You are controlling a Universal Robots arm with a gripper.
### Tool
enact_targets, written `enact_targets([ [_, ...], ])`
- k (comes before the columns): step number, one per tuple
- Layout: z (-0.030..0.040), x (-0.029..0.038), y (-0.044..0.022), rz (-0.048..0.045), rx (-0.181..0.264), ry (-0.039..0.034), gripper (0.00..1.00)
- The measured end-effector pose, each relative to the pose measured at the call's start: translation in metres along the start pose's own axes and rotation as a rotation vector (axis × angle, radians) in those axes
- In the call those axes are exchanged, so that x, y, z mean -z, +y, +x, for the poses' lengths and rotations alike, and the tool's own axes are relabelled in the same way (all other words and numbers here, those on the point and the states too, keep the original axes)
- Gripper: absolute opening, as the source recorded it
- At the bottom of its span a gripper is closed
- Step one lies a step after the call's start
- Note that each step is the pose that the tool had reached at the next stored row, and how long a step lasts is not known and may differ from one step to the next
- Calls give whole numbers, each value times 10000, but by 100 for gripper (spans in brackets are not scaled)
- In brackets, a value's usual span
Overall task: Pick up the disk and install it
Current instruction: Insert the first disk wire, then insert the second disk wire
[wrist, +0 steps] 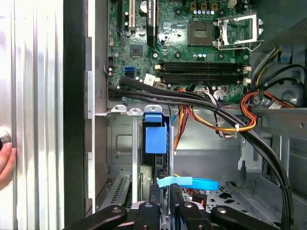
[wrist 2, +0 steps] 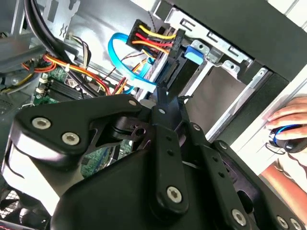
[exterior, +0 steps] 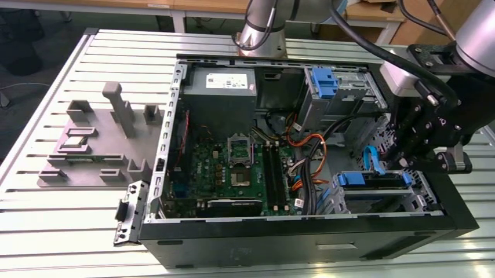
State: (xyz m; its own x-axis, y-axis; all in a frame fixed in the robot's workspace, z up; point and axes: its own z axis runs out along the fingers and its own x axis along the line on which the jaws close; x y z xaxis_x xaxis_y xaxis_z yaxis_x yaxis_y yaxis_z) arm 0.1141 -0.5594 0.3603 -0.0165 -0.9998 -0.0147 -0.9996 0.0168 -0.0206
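Your disk (exterior: pixel 375 180) sits edge-up in the drive cage (exterior: pixel 418 197) at the open computer case's (exterior: pixel 309 237) corner, blue tab (wrist: pixel 156 139) showing, with your gripper (wrist: pixel 169 191) fingers part open near its edge.

Slatted metal table (exterior: pixel 69 226) carries open computer case (exterior: pixel 309 237) and grey fixture block (exterior: pixel 97 147), set apart.

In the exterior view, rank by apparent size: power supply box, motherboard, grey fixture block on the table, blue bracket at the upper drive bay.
1. Motherboard
2. Grey fixture block, apparently close to the motherboard
3. Power supply box
4. Blue bracket
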Motion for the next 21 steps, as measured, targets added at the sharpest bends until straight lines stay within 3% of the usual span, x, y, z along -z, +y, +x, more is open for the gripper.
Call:
enact_targets([
  [6, -1, 0, -9, 0, -29, 1, 24],
  [8, 0, 0, -11, -51, -28, -3, 24],
  [21, -1, -1, -26, -56, -30, -31, 24],
])
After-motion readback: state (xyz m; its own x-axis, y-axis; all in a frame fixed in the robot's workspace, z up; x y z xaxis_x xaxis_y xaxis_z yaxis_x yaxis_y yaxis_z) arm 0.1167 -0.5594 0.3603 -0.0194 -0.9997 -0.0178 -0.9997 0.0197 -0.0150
